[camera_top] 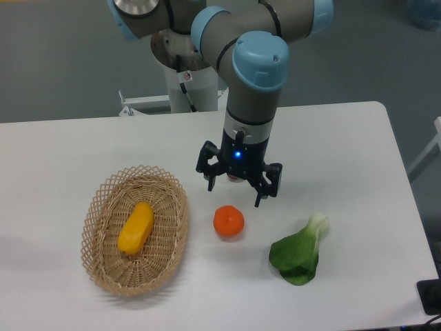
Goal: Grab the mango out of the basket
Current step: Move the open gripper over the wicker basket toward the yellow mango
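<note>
A white table (344, 138) fills the frame; lower left, an oval tan wicker basket (172, 227) holds the smooth yellow-orange mango (136, 228); the centred gripper (234, 187) hangs spread, empty.

A white worktop (83, 148) with rounded corners fills most of the view, its surface smooth and evenly lit, with only soft shadows. Behind it lies a plain grey-blue floor (62, 62), matte and without pattern. At the far edge of the worktop a white metal bracket (141, 105) shows against the floor. A pale blue blurred shape (424, 12) sits in the upper right corner, too indistinct to identify. A white frame piece (426, 155) slants along the right edge, and a dark object (431, 296) shows at the lower right corner.
</note>
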